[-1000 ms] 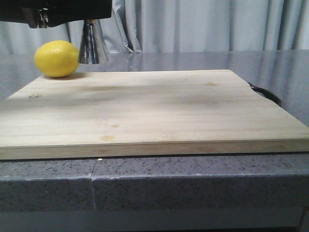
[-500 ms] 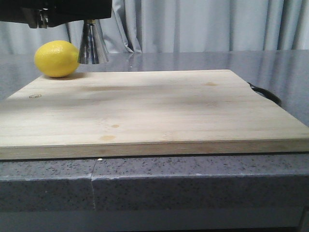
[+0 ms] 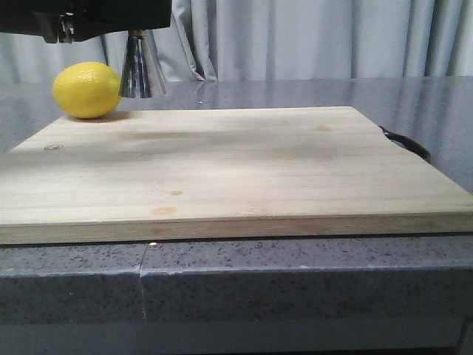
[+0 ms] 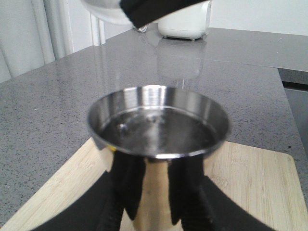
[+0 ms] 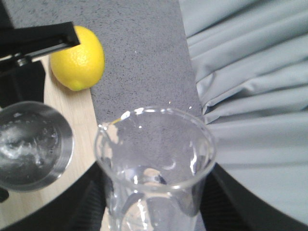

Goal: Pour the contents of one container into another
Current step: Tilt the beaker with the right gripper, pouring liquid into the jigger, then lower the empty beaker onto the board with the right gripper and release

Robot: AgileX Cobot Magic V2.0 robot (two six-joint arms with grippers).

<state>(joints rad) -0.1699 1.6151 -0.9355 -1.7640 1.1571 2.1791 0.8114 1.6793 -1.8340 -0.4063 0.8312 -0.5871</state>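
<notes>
Steel gleams in the left wrist view: the jigger (image 4: 158, 139) stands upright with its narrow waist clamped between the black fingers (image 4: 126, 190) of the left gripper (image 4: 153, 192), closed snugly on both sides of it. A thin layer of liquid shimmers in its upper cup. In the front view only the lower cone of the jigger (image 3: 142, 68) shows, hanging just above the far left corner of the board, with dark arm hardware across the top edge above it.

The right gripper (image 5: 154, 211) holds the clear glass beaker (image 5: 155, 159), its dark fingers (image 5: 89, 202) pressed against the glass on either side. The beaker sits close beside the jigger (image 5: 31, 147), its pouring lip turned toward the steel cup; whether any liquid remains in it is hard to tell.

A yellow lemon (image 3: 86, 89) rests at the far left corner of the pale wooden cutting board (image 3: 236, 170), just beside the jigger. The board lies on a speckled grey stone table (image 3: 295, 277). Grey curtains (image 3: 318, 37) hang behind it, and a white appliance (image 4: 185, 19) stands on the table far off.
</notes>
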